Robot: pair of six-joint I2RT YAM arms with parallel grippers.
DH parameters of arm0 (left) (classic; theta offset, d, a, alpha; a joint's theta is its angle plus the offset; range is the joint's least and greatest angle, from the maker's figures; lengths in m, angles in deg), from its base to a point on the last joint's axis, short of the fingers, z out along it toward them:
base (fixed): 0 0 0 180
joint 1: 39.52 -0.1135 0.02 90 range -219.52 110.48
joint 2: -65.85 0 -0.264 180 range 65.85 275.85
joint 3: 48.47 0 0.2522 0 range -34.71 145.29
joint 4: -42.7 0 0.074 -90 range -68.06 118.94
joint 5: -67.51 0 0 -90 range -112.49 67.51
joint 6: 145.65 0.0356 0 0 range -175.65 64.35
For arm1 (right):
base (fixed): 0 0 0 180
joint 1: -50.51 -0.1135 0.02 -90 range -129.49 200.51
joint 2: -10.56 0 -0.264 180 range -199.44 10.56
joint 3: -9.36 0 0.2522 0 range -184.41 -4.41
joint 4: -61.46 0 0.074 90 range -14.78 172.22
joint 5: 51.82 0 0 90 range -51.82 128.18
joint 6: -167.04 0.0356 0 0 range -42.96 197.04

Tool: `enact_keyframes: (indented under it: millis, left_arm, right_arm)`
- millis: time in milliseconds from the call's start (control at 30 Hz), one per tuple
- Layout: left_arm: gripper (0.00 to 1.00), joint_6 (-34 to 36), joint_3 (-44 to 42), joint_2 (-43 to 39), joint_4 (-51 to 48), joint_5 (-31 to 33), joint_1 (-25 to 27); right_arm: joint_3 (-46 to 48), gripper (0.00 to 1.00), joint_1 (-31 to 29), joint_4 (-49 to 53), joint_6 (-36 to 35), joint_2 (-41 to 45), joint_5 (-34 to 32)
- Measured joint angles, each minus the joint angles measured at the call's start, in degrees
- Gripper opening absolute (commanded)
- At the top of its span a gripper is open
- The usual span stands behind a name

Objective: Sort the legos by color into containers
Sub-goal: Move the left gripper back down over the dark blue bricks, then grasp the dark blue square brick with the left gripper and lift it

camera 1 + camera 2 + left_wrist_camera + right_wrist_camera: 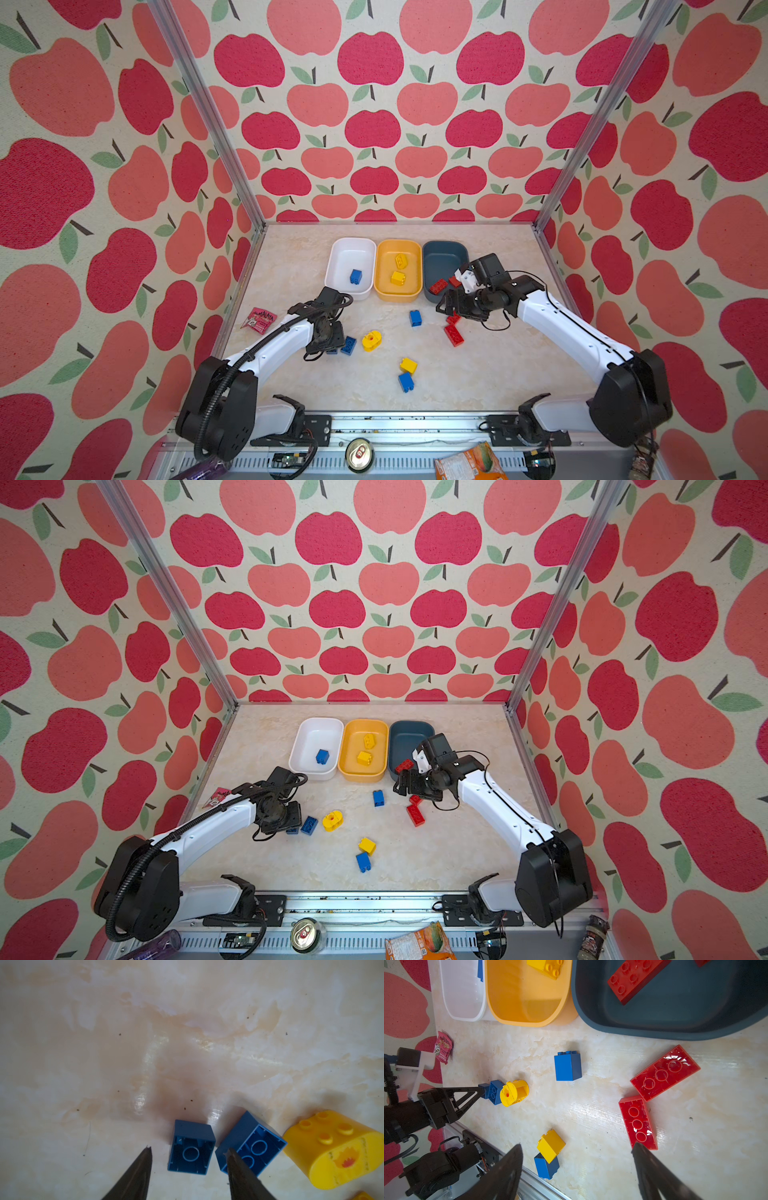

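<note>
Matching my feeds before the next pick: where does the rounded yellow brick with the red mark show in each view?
Top view: rounded yellow brick on the table, left of centre.
Top view: same spot.
Left wrist: cut off by the frame, studs showing.
Right wrist: printed end facing the camera.
Shared landmark: the longer blue brick right beside it in every view.

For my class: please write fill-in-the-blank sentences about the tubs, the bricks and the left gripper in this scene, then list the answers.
1. The lone brick in the white tub is coloured ___.
2. The yellow-orange tub holds ___ yellow bricks.
3. The dark blue tub holds a long brick coloured ___.
4. The left gripper, jaws apart, straddles a small brick coloured ___.

Missing words: blue; two; red; blue.
</note>
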Motion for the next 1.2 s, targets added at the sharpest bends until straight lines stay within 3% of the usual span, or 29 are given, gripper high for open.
enact_keyframes:
  millis: [533,900,1200]
  left_arm:
    - [0.50,1.18,-1.60,2.58,1.36,-1.01,-0.48]
    - [0.27,1.18,-2.36,3.61,2.73,-1.22,-0.48]
    - [0.27,1.18,-0.17,-1.44,0.31,-0.52,-0.50]
  right_arm:
    - [0.00,0.86,0.00,0.00,0.00,0.00,0.02]
    - [0.11,0.86,0.00,0.20,0.00,0.02,0.00]
    - [0.72,0.86,0.00,0.15,0.02,0.68,0.02]
